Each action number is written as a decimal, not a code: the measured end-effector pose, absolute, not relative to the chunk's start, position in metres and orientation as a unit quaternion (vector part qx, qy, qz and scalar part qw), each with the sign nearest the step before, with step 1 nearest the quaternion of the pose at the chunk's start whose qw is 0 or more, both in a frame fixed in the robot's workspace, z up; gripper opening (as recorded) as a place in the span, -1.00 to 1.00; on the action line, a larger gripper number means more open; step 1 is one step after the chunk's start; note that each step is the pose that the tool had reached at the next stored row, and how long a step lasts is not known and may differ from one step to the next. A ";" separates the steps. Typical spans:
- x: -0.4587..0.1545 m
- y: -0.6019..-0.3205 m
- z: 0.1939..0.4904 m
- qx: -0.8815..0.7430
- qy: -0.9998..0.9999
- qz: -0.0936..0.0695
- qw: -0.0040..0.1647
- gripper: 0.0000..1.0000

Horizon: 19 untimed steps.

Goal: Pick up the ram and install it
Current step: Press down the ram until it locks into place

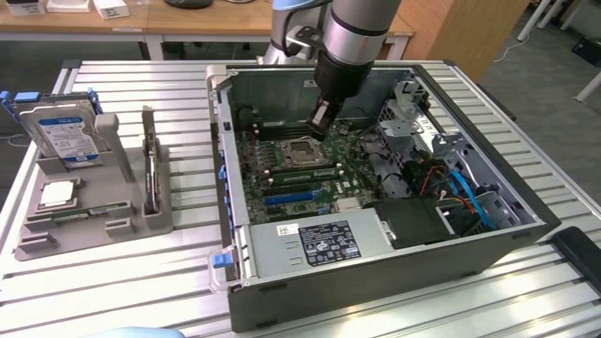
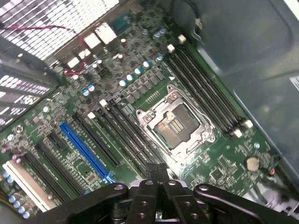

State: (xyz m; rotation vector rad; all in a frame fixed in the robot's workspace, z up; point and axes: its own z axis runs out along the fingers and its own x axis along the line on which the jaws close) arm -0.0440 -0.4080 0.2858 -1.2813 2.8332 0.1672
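Black claw (image 2: 156,170) is seen closed, empty, beside the square metal CPU socket (image 2: 175,122).
Long dark slots (image 2: 128,133) flank the socket on the green motherboard (image 2: 224,161).

The exterior view looks down from high and some way off onto the slatted desk (image 1: 141,282), taking in the whole open computer case (image 1: 376,282) and the grey parts holder (image 1: 94,225) at the exterior view's left; the wrist view sits close above the motherboard (image 2: 93,149) (inside that case), angled steeply down; both views share the empty processor socket (image 1: 300,150) (image 2: 175,121) and the slots beside it.
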 end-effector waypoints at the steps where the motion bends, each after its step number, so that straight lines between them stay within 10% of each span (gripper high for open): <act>1: -0.044 -0.408 0.286 -0.405 0.913 0.053 0.014 -0.80; 19: -0.044 -0.408 0.286 -0.284 0.958 0.045 0.018 -0.80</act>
